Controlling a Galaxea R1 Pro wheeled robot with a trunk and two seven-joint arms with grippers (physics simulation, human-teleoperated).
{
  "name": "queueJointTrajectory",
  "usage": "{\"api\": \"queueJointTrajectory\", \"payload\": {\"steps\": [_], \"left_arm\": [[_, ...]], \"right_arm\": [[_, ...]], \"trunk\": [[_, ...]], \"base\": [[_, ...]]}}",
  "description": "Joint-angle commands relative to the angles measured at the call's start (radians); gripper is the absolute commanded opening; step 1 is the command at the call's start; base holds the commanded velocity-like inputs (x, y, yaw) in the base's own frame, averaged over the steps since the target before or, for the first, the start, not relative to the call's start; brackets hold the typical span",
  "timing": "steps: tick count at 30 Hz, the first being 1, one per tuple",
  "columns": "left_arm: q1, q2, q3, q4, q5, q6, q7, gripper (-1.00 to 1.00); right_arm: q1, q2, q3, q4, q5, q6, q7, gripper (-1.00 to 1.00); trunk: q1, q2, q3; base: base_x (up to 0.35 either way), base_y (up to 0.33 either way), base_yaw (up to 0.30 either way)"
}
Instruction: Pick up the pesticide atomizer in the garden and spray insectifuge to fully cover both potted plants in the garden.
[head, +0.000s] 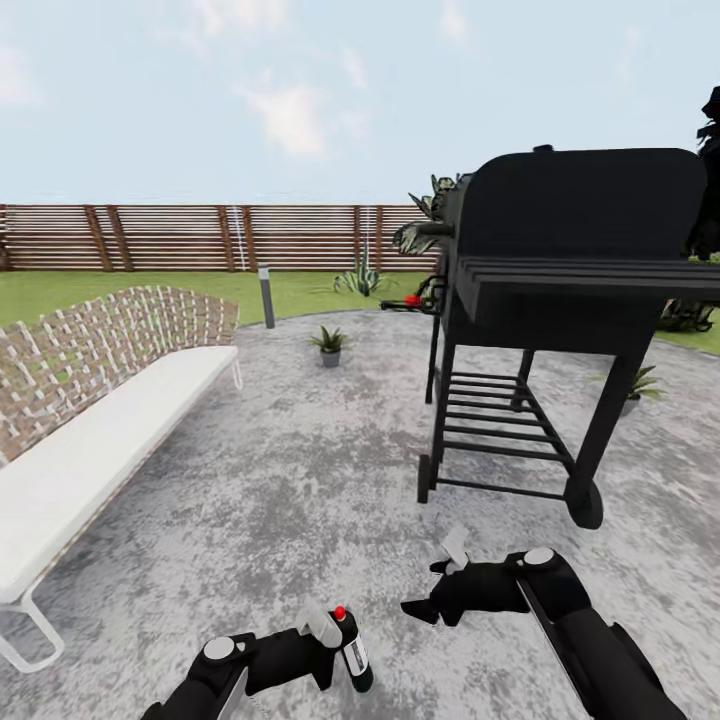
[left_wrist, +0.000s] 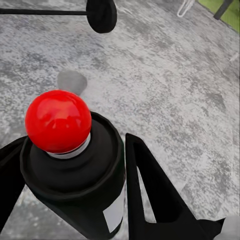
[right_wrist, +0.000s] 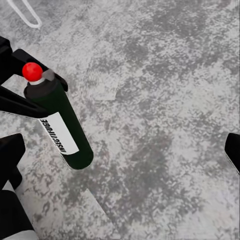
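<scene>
The pesticide atomizer (head: 353, 652) is a dark bottle with a white label and a round red top, held upright low over the grey paving. My left gripper (head: 338, 645) is shut on its body; in the left wrist view the atomizer (left_wrist: 75, 175) sits between the black fingers (left_wrist: 150, 190). The right wrist view shows the atomizer (right_wrist: 62, 125) from the side, label reading INSECTIFUGE. My right gripper (head: 432, 585) hangs open and empty just right of it. One potted plant (head: 329, 342) stands far ahead on the paving. Another potted plant (head: 636, 385) is partly hidden behind the grill's legs.
A large black grill (head: 560, 260) on wheels stands ahead on the right. A woven bench with a white cushion (head: 90, 420) lines the left side. A grey bollard light (head: 266, 297) stands at the near edge of the lawn, and the brown slatted fence (head: 200, 237) lies beyond the lawn.
</scene>
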Motion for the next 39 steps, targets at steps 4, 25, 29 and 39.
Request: {"api": "queueJointTrajectory", "payload": {"steps": [4,25,29,39], "left_arm": [[0.0,0.0,0.0,0.0,0.001,0.001,0.001,-1.0],[0.0,0.0,0.0,0.0,0.002,0.006,0.002,-1.0],[0.0,0.0,0.001,0.004,0.002,0.006,0.002,-1.0],[-0.002,0.0,0.001,0.006,0.002,0.006,0.002,-1.0]], "right_arm": [[0.0,-0.001,0.001,0.004,-0.001,-0.006,0.001,1.0],[0.0,0.0,0.0,0.005,-0.006,-0.017,-0.001,1.0],[0.0,0.0,-0.001,0.005,-0.005,-0.017,0.0,1.0],[0.0,0.0,-0.002,0.005,-0.003,-0.017,-0.001,1.0]], "trunk": [[0.0,0.0,0.0],[0.0,0.0,0.001],[0.0,0.0,0.004],[0.0,0.0,0.008]], "base": [[0.29,0.172,0.068],[0.29,0.172,-0.008],[0.29,0.172,-0.062],[0.29,0.172,-0.002]]}}
